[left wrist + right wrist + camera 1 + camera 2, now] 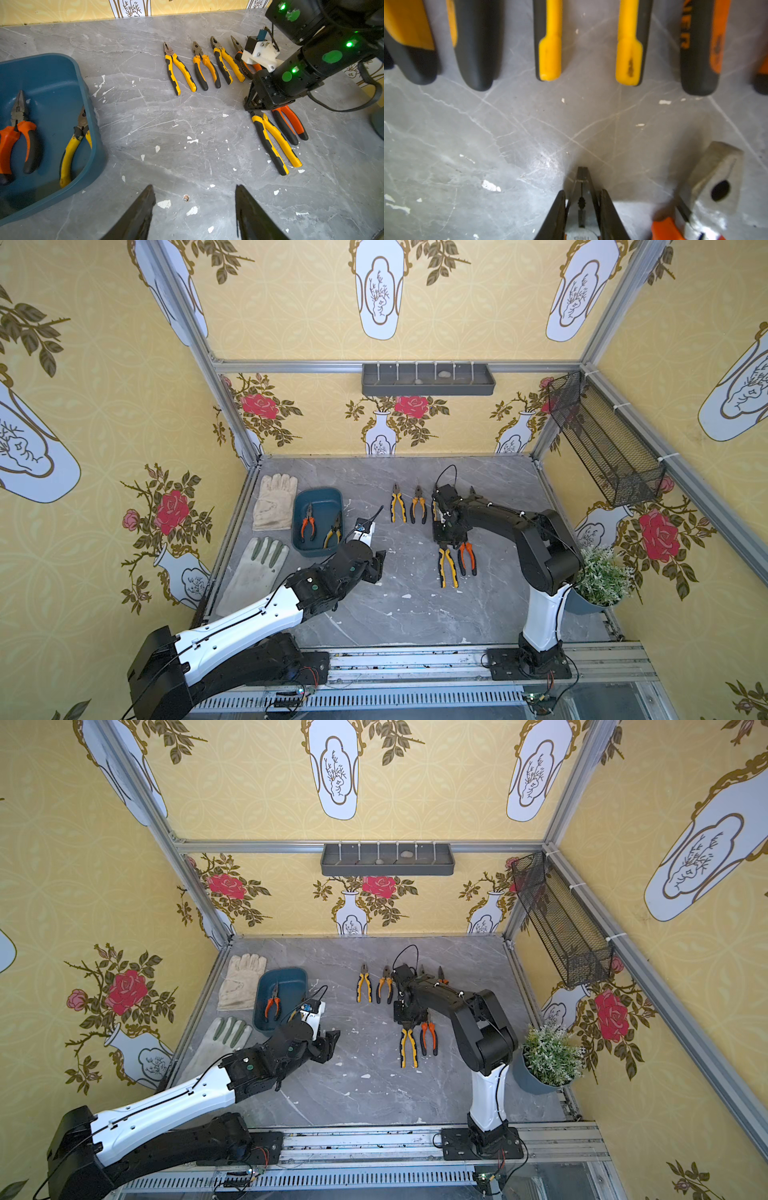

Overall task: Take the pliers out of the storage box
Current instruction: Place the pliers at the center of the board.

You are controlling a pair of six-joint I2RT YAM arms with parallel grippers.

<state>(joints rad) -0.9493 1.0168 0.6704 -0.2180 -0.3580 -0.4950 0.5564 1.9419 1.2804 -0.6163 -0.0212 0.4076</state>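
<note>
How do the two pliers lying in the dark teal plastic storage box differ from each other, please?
The orange-and-black-handled pliers have a long, slender nose; the yellow-and-black-handled pliers look shorter-headed. The orange pair lies in the left half of the dark teal plastic storage box; the yellow pair lies along a long side wall. Both have dark metal jaws pointing towards the back wall.
</note>
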